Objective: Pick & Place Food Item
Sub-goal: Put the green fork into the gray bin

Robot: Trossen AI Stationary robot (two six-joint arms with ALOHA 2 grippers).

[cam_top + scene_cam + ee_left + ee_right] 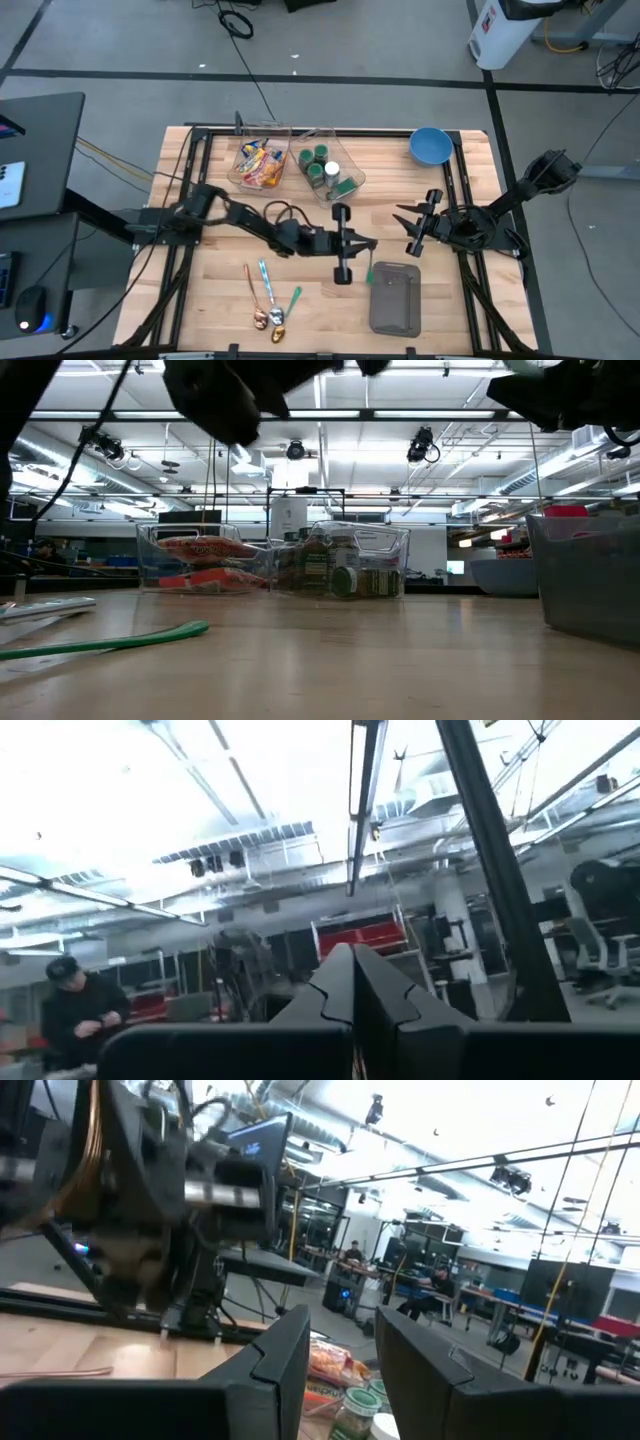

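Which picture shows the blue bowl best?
The high view: the whole blue bowl shows from above, at the table's far right corner. The low view shows only a dim side. The wrist views miss it.

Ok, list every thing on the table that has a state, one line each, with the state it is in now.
left gripper: shut, holding a thin green thing, above mid-table.
right gripper: open, empty, raised over the table's right side.
snack bin: uncovered, holding packets.
jar bin: uncovered, holding lidded jars.
blue bowl: upright, looks empty.
grey container: flat on the table, contents unclear.
spoons: lying flat, bowls toward the near edge.
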